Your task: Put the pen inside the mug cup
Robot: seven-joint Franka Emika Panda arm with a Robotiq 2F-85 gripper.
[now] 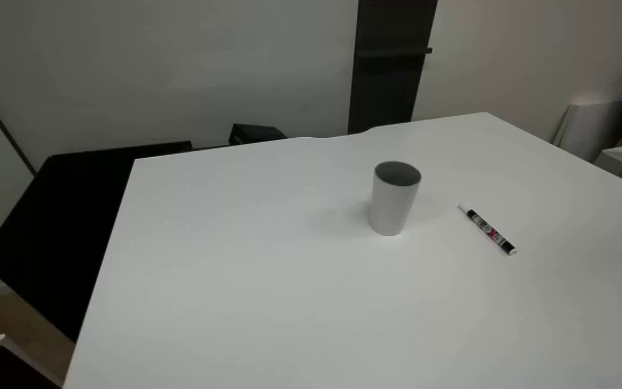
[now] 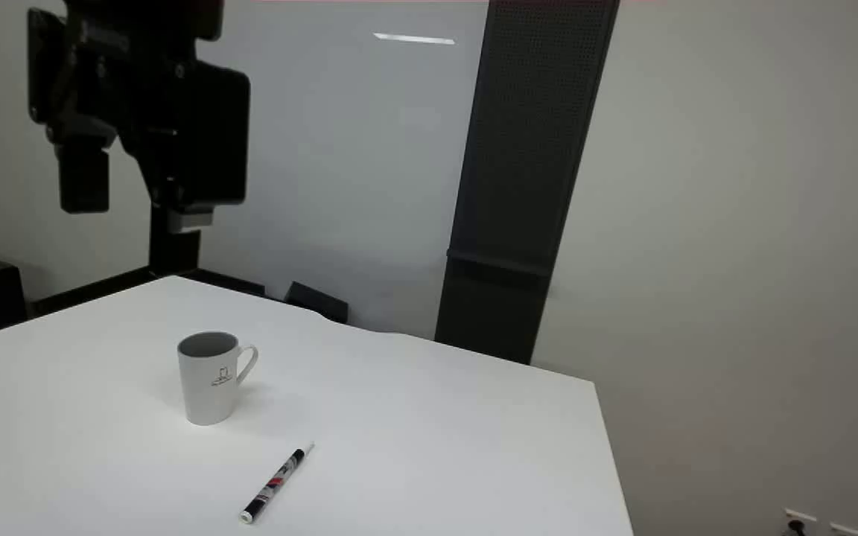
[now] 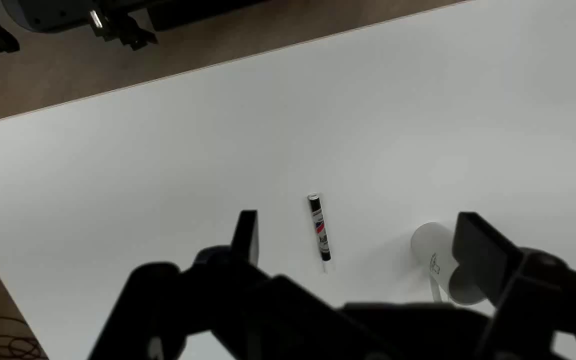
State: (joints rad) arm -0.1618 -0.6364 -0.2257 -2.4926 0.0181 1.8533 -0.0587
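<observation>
In an exterior view, the pen (image 1: pixel 488 232) lies flat on the worktop (image 1: pixel 246 292), near the mug (image 1: pixel 392 208) but not touching it; the mug stands upright, with no pen in it. In an exterior view, the pincer (image 2: pixel 129 210) hangs well above the worktop, released and holding nothing; here the mug shows its handle (image 2: pixel 252 363) and a small drawing (image 2: pixel 222 377), and the pen lies nearer the viewer, right of the mug. In the wrist view, the pen shows through the wide gap between the two fingers (image 3: pixel 244 230), well below them as I read it, while one finger hides part of the mug. I judge the task to be at its very start: the pen is outside the mug and no step is done; left are coming down, grasping the pen, lifting it, carrying it across, tipping it upright and letting it go inside the mug. Counted across the views, there is one pen, one mug with one handle, one pincer with two fingers, and one worktop
</observation>
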